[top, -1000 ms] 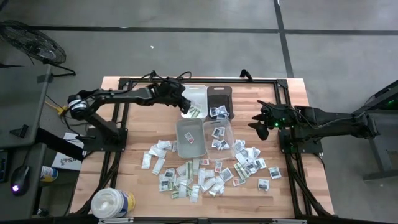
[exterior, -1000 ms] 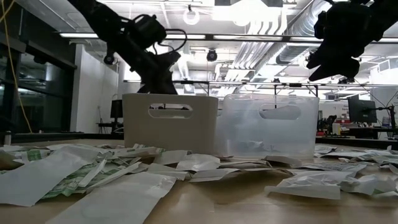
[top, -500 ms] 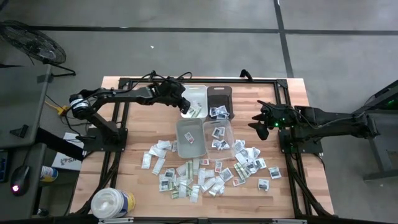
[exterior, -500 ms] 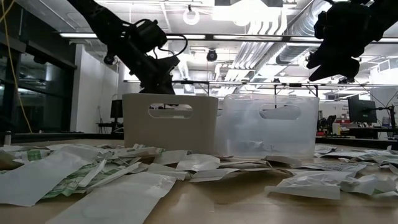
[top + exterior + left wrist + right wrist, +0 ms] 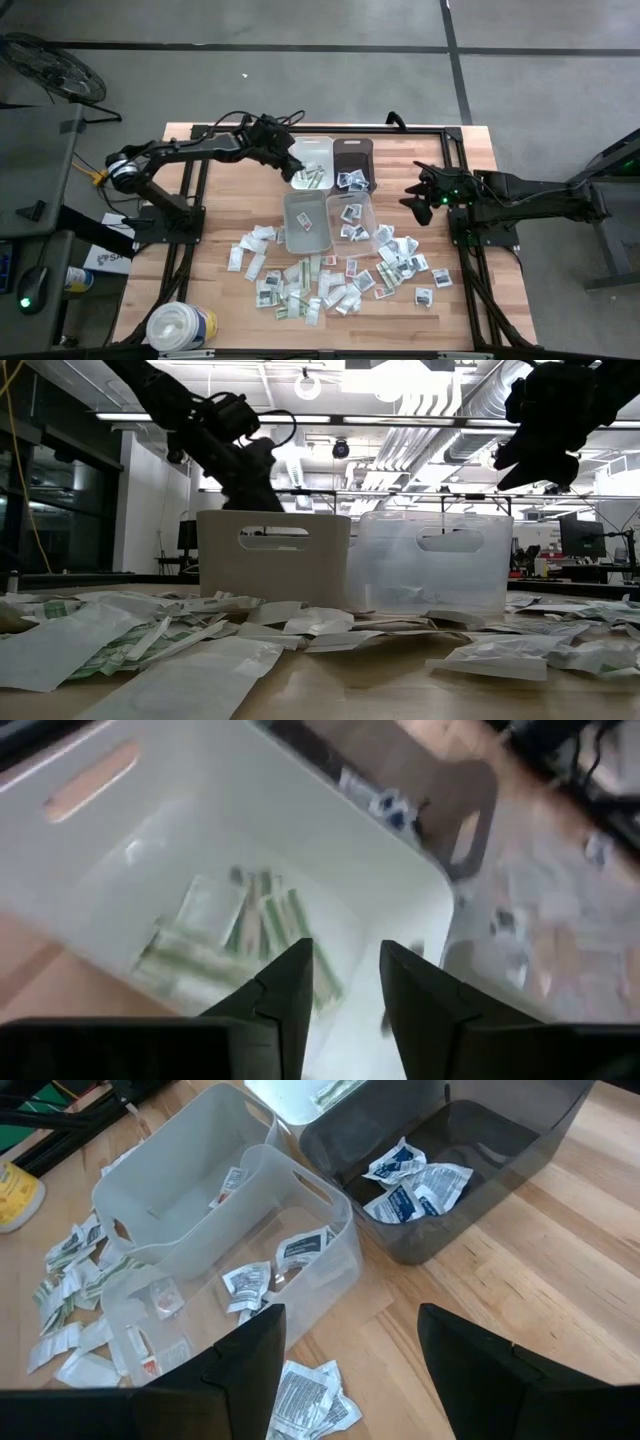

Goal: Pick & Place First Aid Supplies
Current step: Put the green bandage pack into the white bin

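Note:
The first aid supplies [image 5: 320, 285] are small flat packets strewn over the table's near half. A few greenish ones [image 5: 235, 935] lie on the floor of the white bin [image 5: 320, 142] at the far side. My left gripper [image 5: 345, 990] hangs open above that bin's near left part [image 5: 290, 160], slanting down, with nothing between its fingers. My right gripper [image 5: 420, 205] waits open above the table's right side, right of the bins, and is empty in its wrist view [image 5: 350, 1370].
A dark bin [image 5: 352, 152] with a few packets [image 5: 415, 1185] stands to the right of the white one. Nearer stand two clear bins [image 5: 305, 222] [image 5: 352, 215], the left one holding a single packet, the right one a few. A big white round tub [image 5: 180, 325] sits at the near left corner.
My left gripper has turned a little, staying above the white bin.

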{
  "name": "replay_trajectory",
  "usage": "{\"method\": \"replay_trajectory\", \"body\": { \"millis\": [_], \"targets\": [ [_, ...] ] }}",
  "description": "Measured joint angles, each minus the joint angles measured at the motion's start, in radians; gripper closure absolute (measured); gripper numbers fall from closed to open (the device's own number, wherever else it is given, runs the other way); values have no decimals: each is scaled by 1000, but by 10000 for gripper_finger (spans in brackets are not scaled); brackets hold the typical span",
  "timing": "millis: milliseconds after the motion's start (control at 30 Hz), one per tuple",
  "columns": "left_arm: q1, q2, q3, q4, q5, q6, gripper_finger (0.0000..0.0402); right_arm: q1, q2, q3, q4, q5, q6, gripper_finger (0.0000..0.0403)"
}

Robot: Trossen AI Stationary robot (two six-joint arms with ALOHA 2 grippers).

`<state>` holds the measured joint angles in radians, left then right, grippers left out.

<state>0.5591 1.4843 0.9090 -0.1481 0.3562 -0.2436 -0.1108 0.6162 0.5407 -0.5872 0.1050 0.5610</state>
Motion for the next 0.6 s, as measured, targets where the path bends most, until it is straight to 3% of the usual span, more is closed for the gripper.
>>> {"method": "replay_trajectory", "body": {
  "millis": [200, 367, 600],
  "targets": [
    [-22, -163, -1, -376, -77, 116, 283, 0, 0, 0, -8, -36, 0, 181],
    [-130, -319, -1, -689, -246, 145, 283, 0, 0, 0, -12, -35, -5, 181],
    [-387, -392, -1, -975, -374, -35, 283, 0, 0, 0, -12, -35, -39, 181]
  ]
}}
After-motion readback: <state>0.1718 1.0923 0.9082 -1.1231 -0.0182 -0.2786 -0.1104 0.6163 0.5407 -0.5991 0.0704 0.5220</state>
